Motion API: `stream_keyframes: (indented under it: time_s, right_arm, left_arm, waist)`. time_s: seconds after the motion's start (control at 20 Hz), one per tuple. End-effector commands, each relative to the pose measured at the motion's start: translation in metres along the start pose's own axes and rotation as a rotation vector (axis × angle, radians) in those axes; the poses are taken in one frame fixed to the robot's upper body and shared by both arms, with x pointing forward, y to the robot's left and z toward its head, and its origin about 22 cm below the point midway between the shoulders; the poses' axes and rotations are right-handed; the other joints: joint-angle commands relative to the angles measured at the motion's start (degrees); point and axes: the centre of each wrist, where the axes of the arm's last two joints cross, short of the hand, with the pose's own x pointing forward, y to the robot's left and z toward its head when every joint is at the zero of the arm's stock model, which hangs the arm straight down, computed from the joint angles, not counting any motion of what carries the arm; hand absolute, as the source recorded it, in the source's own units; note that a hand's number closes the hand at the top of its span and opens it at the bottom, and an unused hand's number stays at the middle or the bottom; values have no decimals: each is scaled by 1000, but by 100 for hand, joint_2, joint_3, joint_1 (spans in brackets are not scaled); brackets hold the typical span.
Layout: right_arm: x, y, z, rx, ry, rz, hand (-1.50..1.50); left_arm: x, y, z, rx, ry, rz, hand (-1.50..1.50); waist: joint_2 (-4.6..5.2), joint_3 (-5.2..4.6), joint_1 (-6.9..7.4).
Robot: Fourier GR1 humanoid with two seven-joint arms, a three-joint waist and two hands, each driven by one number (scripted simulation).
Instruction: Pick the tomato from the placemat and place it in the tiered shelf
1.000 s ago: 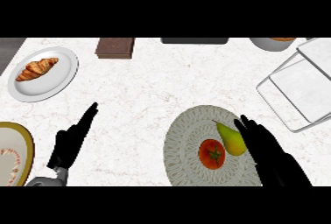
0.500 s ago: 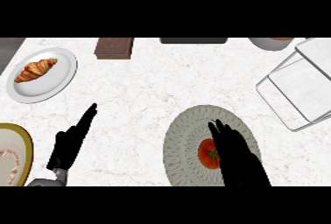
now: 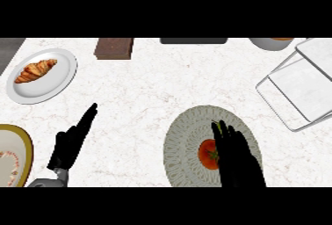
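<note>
A red tomato (image 3: 207, 154) lies on the round grey patterned placemat (image 3: 183, 143) at the lower right of the counter. My right hand (image 3: 235, 156) reaches up from the lower edge with straight fingers, lying over the mat and against the tomato's right side, covering part of it. A pear that lay on the mat is hidden behind this hand. The white wire tiered shelf (image 3: 302, 86) stands at the right edge, apart from the mat. My left hand (image 3: 70, 144) rests open at the lower left, fingers pointing up.
A white plate with a croissant (image 3: 37, 71) sits at the upper left. A gold-rimmed plate (image 3: 10, 155) is cut by the left edge. A brown block (image 3: 115, 47), a dark tray (image 3: 193, 40) and a bowl (image 3: 271, 43) line the far edge.
My right hand has slid left across the placemat, from right of the pear to against the tomato, covering the pear. The left hand has stayed still.
</note>
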Motion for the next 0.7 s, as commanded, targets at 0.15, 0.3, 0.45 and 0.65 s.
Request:
stream_keyframes:
  time_s: [0.15,0.3,0.45,0.65]
  right_arm:
    - [1,13,-19,19,39,27,-150]
    - [-12,22,-25,26,35,72,-150]
    - [-12,26,-19,16,32,56,-150]
    - [-21,38,-42,18,40,65,-150]
  left_arm:
    - [-4,-8,10,2,37,-12,0]
    - [4,1,6,-3,30,8,0]
    - [3,1,-5,-23,34,-14,0]
    - [2,17,-9,4,20,6,0]
  waist:
    - [18,-20,13]
    - [18,-19,12]
    - [19,-20,-7]
    - [24,-20,0]
